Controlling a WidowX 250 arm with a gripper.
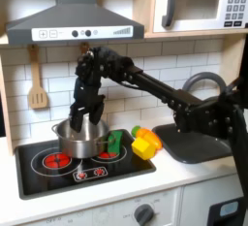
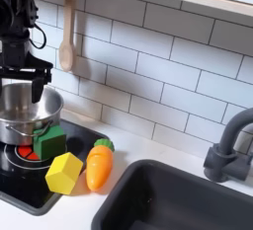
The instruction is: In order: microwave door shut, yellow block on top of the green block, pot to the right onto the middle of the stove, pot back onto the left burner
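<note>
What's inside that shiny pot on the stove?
In both exterior views the gripper hangs over the pot, with its fingertips down at the opening. The inner wall that shows looks bare, but the bottom is hidden.

Gripper [image 1: 84, 119] over the pot [image 1: 79, 139] on the stove [image 1: 39, 167], green block [image 1: 115, 142] and yellow block [image 1: 143, 149] beside.

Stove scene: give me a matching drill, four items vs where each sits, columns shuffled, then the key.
Items:
1. pot
2. green block
3. yellow block
4. wooden spoon

Places:
A. hanging on the tiled wall
B. on the stove, under the gripper
C. on the stove's corner nearest the toy carrot
D. between the pot and the yellow block

Pairs: 1-B, 2-D, 3-C, 4-A
</note>
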